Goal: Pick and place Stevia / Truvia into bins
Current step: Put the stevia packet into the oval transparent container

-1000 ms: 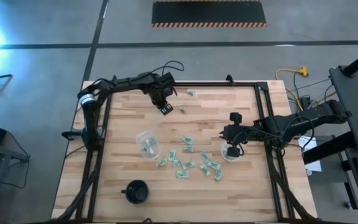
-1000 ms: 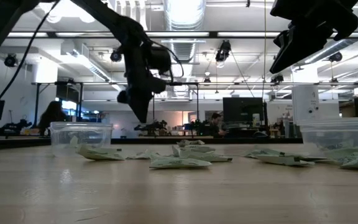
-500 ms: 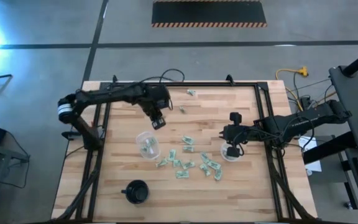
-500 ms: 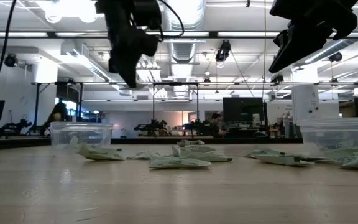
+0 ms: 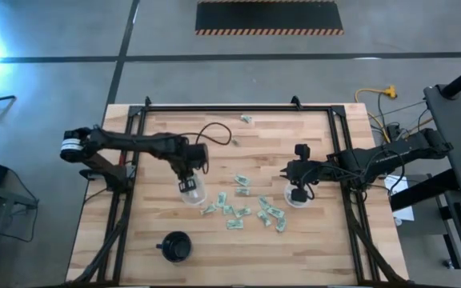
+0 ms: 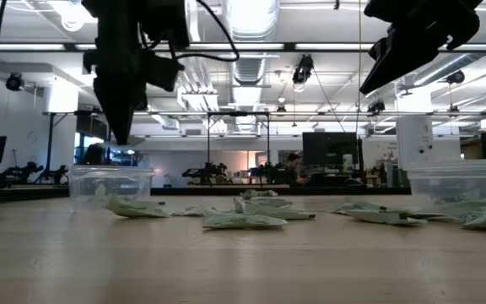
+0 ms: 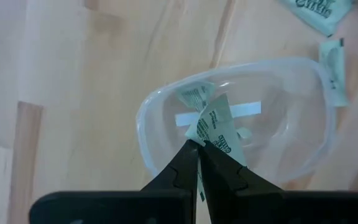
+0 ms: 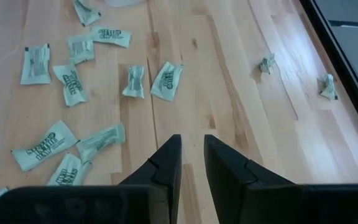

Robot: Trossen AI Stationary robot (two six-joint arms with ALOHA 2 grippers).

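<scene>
We see the left gripper (image 5: 187, 186) poised directly above the left cup (image 5: 190, 192), well clear of its rim in the low view. Its fingers (image 7: 182, 168) are clenched on a packet (image 7: 218, 129), which sticks out from the tips over the cup's mouth. Inside that cup (image 7: 241, 118) another packet (image 7: 196, 95) lies on the bottom.

The right gripper (image 5: 298, 193) hangs over the right cup (image 5: 297, 198), high above it in the low view. Its fingers (image 8: 166, 163) stand slightly apart with nothing between them. The right cup (image 6: 461, 187) holds a few packets.

Between the two cups, a loose cluster of packets (image 5: 242, 208) lies scattered on the bench (image 5: 310, 240). In the right wrist view these show as flat pieces (image 8: 166, 79) on the wood, some face up with print, some crumpled. Two more packets lie apart near the far edge of the bench: one (image 5: 246, 119) close to the frame, one (image 5: 234, 141) nearer the middle.

A black cup (image 5: 175, 247) sits near the front edge, well apart from the packets. In the low view a person (image 6: 292, 165) sits in the room behind the bench.
</scene>
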